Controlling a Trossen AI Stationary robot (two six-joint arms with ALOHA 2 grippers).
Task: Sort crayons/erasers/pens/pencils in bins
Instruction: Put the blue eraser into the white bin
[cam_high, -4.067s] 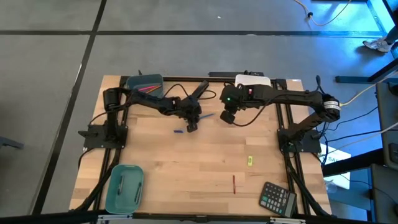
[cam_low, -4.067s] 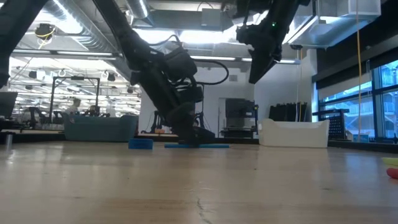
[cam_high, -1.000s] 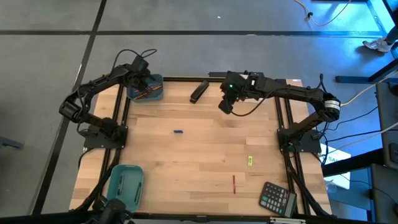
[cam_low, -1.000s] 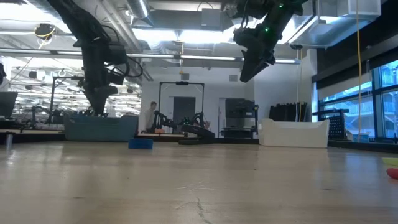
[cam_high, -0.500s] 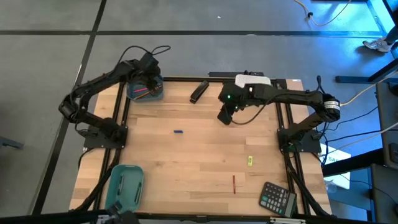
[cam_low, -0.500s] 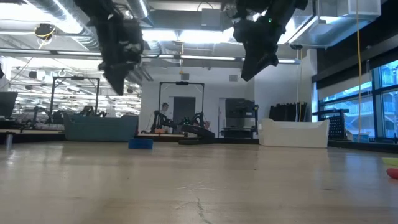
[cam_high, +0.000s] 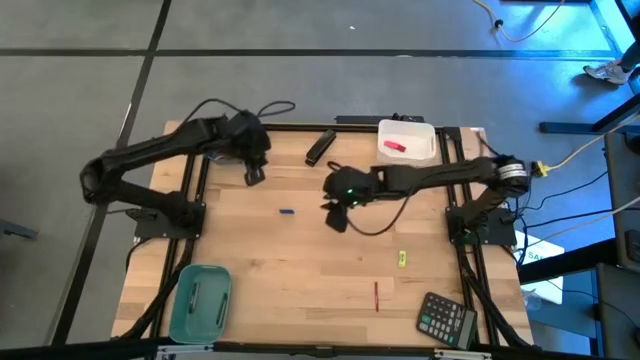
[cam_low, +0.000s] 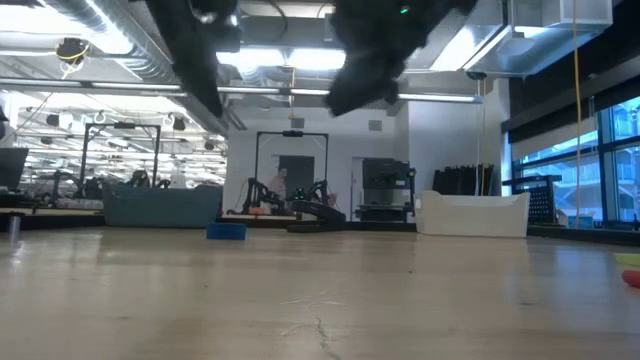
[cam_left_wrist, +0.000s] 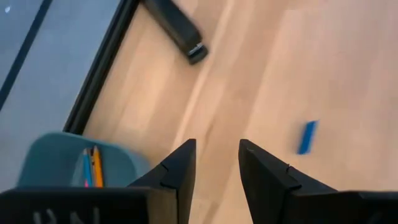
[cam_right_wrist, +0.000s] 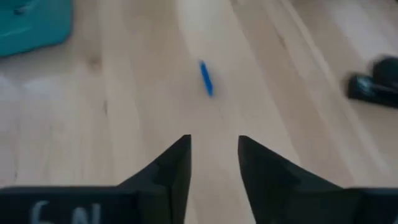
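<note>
Both the left gripper (cam_left_wrist: 215, 163) and right gripper (cam_right_wrist: 212, 158) gape, empty; wrist lettering seems unreadable.

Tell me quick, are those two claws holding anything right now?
Left gripper: fingers open, holding nothing, above the table's far left.
Right gripper: fingers open, holding nothing, above the table's middle.

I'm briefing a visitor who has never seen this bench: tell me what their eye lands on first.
The two dark arms meeting over the far half of the table: the left gripper near the far-left corner, the right gripper nearer the middle, both open and empty. Between them a small blue piece lies alone on the wood. The white bin at the far edge holds a red eraser.
</note>
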